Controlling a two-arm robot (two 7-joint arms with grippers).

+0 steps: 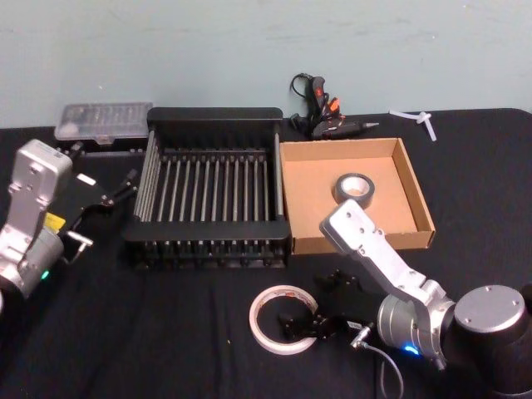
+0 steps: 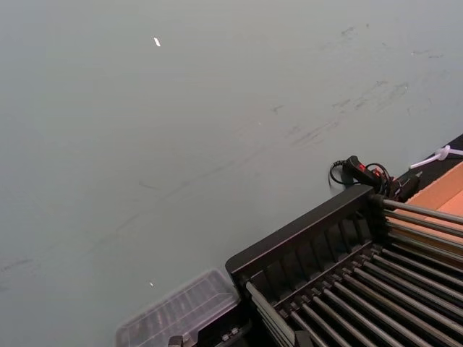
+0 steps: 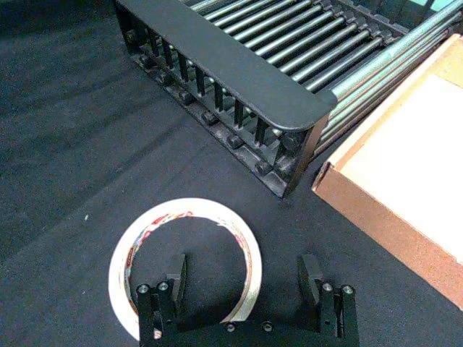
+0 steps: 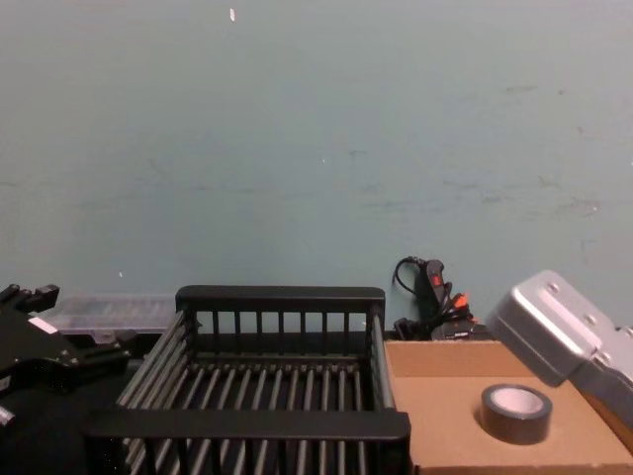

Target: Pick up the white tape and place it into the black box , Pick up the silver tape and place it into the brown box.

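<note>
The silver tape (image 1: 358, 188) already sits inside the brown box (image 1: 413, 185), toward its far middle, so the white tape (image 1: 281, 319) is the job left. It lies flat on the black counter (image 1: 150, 332), just near of the black box (image 1: 209, 196) and in front of the crate's right end.

The right claw (image 3: 247, 276) is spread wide and low over the ring's right side: in the right wrist view one finger (image 3: 176, 275) stands inside the centre hole and the other well outside the rim, so the right-hand band of the ring lies between them. A good grasp here, I judge, means dropping until the fingers reach the counter, then closing squarely across that band – the ring is thin and flat, and a shallow pinch could let it slip or tip. Then lift well clear of the crate's near rail.

The left claw (image 1: 125, 188) hangs at the far left beside the crate – it is open
</note>
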